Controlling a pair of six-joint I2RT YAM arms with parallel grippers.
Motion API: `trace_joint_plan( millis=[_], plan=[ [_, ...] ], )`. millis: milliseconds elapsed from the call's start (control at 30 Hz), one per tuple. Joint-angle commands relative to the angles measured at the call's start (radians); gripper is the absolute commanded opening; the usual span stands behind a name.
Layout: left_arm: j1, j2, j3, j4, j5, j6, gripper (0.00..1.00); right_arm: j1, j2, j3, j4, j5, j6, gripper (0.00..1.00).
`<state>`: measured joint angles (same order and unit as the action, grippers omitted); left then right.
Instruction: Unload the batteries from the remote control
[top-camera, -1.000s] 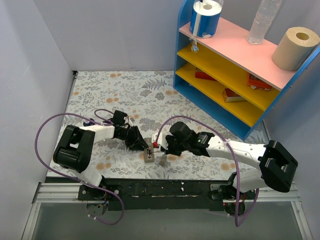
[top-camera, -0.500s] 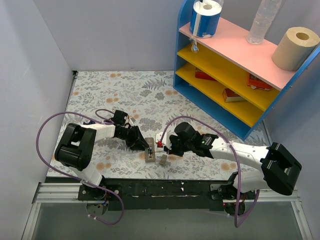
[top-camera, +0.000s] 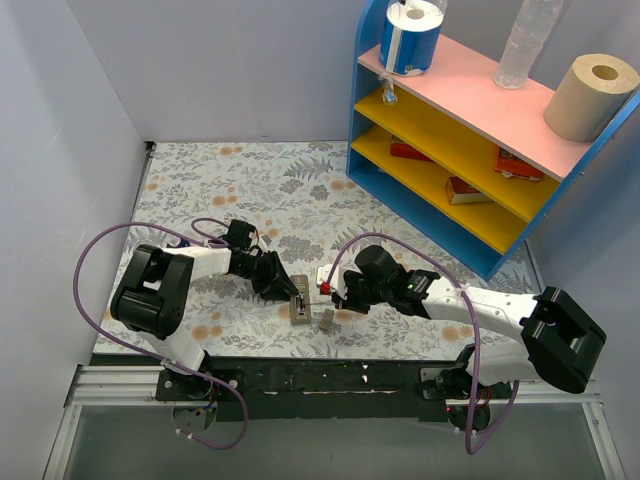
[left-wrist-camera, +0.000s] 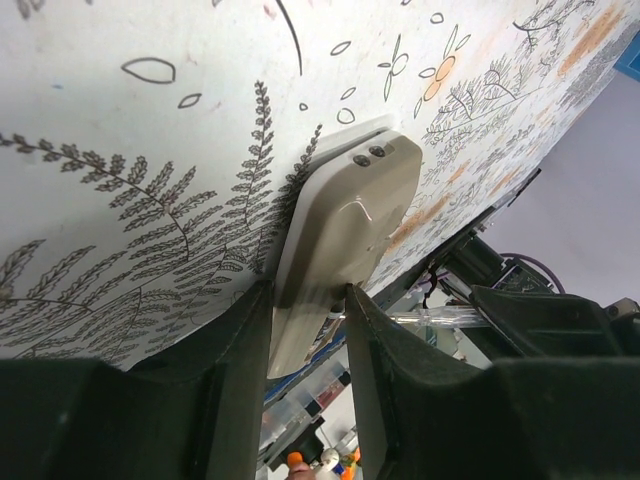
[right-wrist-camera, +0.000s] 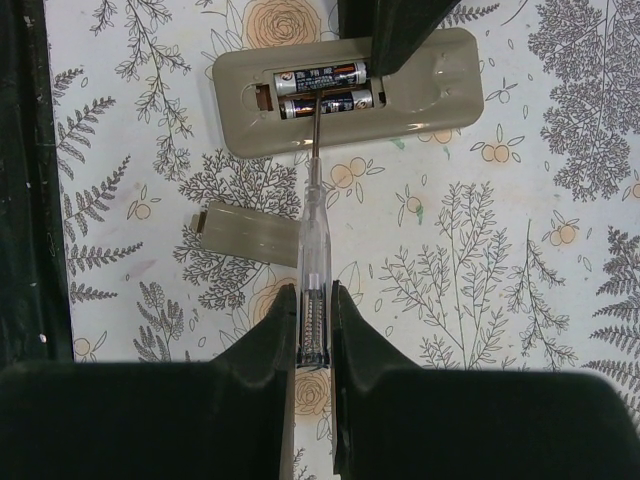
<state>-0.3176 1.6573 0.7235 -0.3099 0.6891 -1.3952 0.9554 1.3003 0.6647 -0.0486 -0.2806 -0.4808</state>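
The remote control (right-wrist-camera: 350, 92) lies grey back up on the floral cloth, its compartment open with two batteries (right-wrist-camera: 322, 90) side by side inside. It also shows in the top view (top-camera: 299, 308) and the left wrist view (left-wrist-camera: 340, 230). My left gripper (left-wrist-camera: 308, 300) is shut on the remote's end and holds it down. My right gripper (right-wrist-camera: 314, 310) is shut on a clear-handled silvery stick (right-wrist-camera: 312, 230). The stick's metal tip rests at the near battery in the compartment. The right gripper (top-camera: 340, 295) sits just right of the remote in the top view.
The small flat grey lid (right-wrist-camera: 250, 232) lies loose on the cloth beside the stick, also seen in the top view (top-camera: 326, 320). A blue shelf (top-camera: 470, 130) with paper rolls and a bottle stands at the back right. The table's front edge (top-camera: 320, 372) is close.
My right arm has shifted slightly right and lower over the second, bringing the stick's tip to the open compartment. The left gripper and remote have stayed put.
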Motion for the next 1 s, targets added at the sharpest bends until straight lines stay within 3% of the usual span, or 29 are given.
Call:
trace_joint_plan(
  millis=[0,200,267,533,967],
  plan=[
    [-0.008,0.022,0.03,0.026,-0.051,-0.01,0.34,-0.001,0.008,-0.033,-0.027,-0.008,0.007,0.01],
    [-0.009,0.022,0.047,0.018,-0.068,-0.016,0.49,-0.001,0.01,-0.036,-0.022,-0.006,0.008,0.01],
    [-0.008,0.027,0.051,0.015,-0.069,-0.016,0.46,-0.001,0.011,-0.04,-0.019,-0.005,0.01,0.01],
    [-0.008,0.058,0.048,0.015,-0.095,-0.013,0.18,-0.009,0.017,-0.066,0.004,0.001,0.013,0.01],
    [-0.008,0.061,0.037,-0.006,-0.143,-0.008,0.13,-0.049,-0.002,-0.097,0.035,0.021,0.051,0.01]
  ],
)
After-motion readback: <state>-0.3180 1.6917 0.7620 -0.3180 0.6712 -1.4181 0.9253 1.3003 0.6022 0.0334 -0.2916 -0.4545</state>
